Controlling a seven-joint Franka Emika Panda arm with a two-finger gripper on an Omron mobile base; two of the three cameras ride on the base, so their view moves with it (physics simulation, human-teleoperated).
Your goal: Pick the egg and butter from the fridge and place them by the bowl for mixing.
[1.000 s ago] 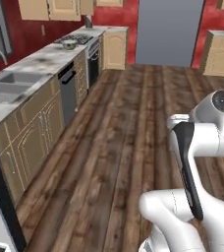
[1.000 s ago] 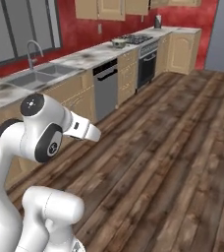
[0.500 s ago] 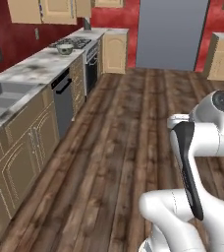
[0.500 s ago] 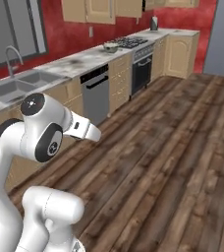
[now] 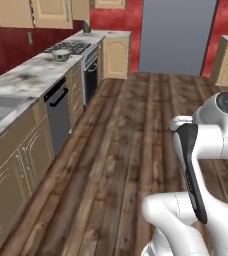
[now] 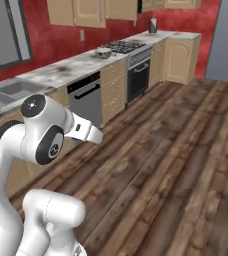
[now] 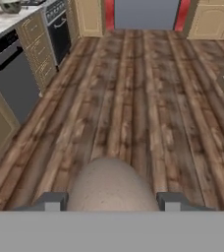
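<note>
The egg [image 7: 113,184], a brownish-tan rounded shape, sits between the two fingertips of the gripper [image 7: 113,201] in the hand view, and the jaws stand partly closed against its sides, so it looks held. Below it runs the dark wood floor [image 7: 143,98], so the hand is carrying it out over open floor, well away from any counter.

The bowl [image 5: 61,55], pale grey-green, rests on the marbled counter [image 5: 31,77] just beside the gas hob [image 5: 72,47], above the drawers between the dishwasher and the black oven [image 5: 91,75] and further along than the dishwasher [image 5: 58,112]. In the right base view it shows as the bowl [image 6: 104,51], well apart from the arm.

The step in hand appears to be the carry to the bowl. It likely goes best with the grip unchanged and the hand level while the base drives in square to the counter, stopping near enough for a low set-down beside the bowl, since a round egg may roll.
</note>
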